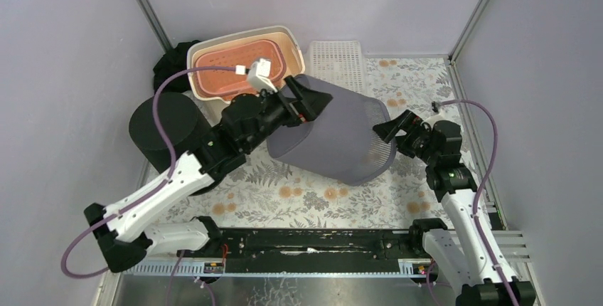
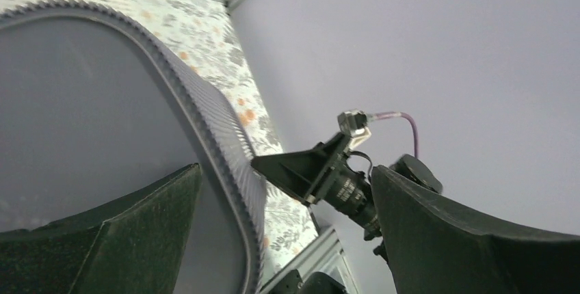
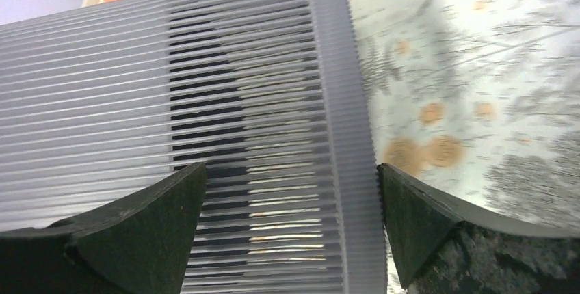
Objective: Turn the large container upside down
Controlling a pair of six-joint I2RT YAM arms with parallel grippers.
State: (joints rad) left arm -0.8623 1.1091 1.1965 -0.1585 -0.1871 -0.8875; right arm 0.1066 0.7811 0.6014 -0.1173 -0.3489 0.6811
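Top external shows the large grey ribbed plastic container [image 1: 334, 142] tipped on its side in the middle of the floral counter [image 1: 284, 192], mouth toward 4 o'clock. The left hand [image 1: 313, 107] is spread astride its base edge and the right hand [image 1: 390, 134] is spread about its rim. Unpinched, it may slip and roll into the beige plastic tub [image 1: 213, 46] close by at 11 o'clock; free room lies toward 6 o'clock.
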